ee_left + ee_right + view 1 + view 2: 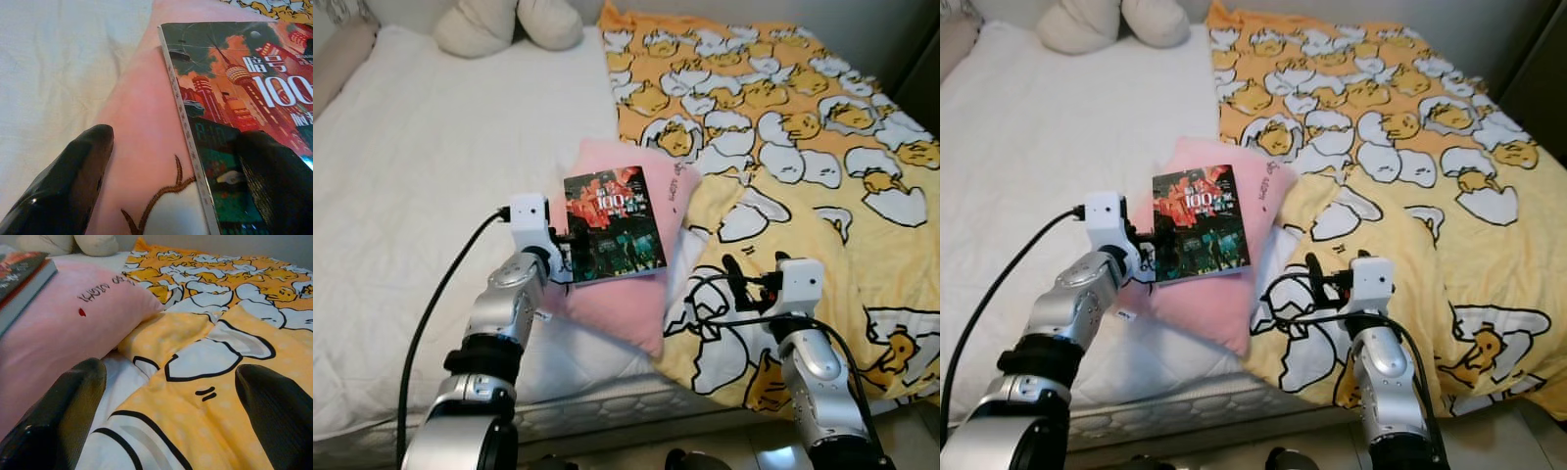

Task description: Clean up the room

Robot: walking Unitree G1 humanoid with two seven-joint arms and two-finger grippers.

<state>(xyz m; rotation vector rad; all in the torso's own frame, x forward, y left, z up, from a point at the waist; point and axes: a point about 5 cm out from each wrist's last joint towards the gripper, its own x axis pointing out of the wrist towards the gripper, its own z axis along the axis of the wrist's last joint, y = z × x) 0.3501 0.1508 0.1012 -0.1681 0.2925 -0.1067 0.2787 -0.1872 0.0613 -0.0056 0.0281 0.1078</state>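
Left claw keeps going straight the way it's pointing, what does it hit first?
Most likely the book: the left claw is open and straddles its spine edge, one finger over the cover, one beside it above the pink pillow. Contact can't be judged.

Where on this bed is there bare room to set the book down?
Bare white sheet lies between the pink pillow and cream cushions. The yellow egg-print blanket is flat and bare. Crowded: the pillow, with the book and left gripper.

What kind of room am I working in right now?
Most likely a bedroom: a bed with a white sheet, a yellow cartoon-print blanket, and a pink pillow with a book on it.
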